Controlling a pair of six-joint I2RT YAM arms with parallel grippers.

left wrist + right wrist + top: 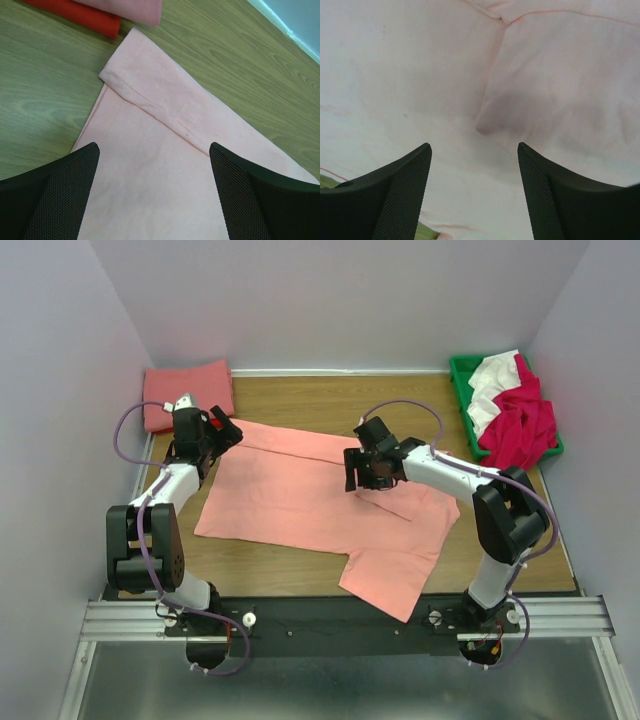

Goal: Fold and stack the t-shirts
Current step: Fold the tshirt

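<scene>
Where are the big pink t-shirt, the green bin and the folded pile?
spread salmon-pink t-shirt (290, 495): top view, middle of its body.
green bin (459, 380): top view, left rim.
folded t-shirt pile (188, 386): top view, top layer.

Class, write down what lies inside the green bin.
A crumpled white shirt and a magenta shirt fill the bin. Anything beneath them is covered.

Robot lab booth: bare walls (60, 340), aluminium rail (570, 618)
</scene>
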